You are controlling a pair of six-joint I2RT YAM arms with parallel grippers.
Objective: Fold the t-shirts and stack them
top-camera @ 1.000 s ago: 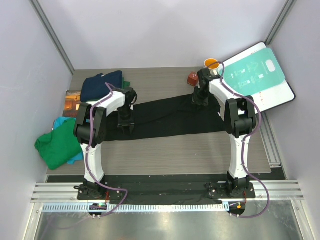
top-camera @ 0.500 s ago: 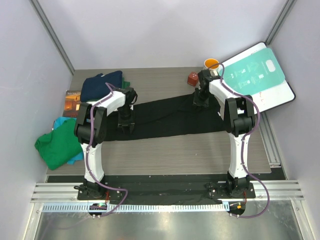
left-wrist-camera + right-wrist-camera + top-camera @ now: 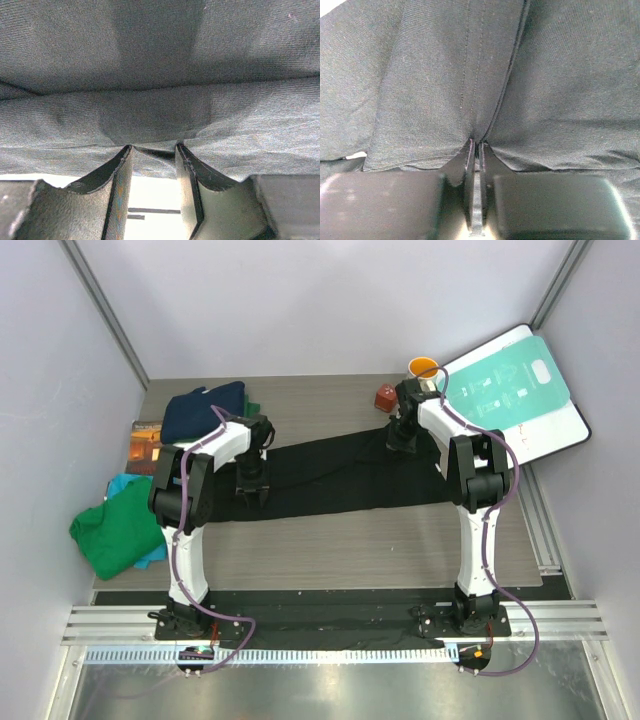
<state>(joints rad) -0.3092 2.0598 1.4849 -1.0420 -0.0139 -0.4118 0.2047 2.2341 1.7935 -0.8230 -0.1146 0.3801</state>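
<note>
The black t-shirt lies stretched in a long band across the middle of the table. My left gripper is down on its left end. In the left wrist view the gripper has its jaws apart, with a fold of the black cloth lying across the tips. My right gripper is at the shirt's far right edge. In the right wrist view it is shut on a stitched hem fold of the black cloth. The rose print is hidden.
A navy t-shirt lies bunched at the far left over a green one. A green t-shirt and a teal one lie at the left edge by a brown book. A teal-and-white board, an orange cup and a red-brown object are at the far right.
Almost nothing has changed. My right gripper has closed on the cloth. My left gripper has stayed in place.
</note>
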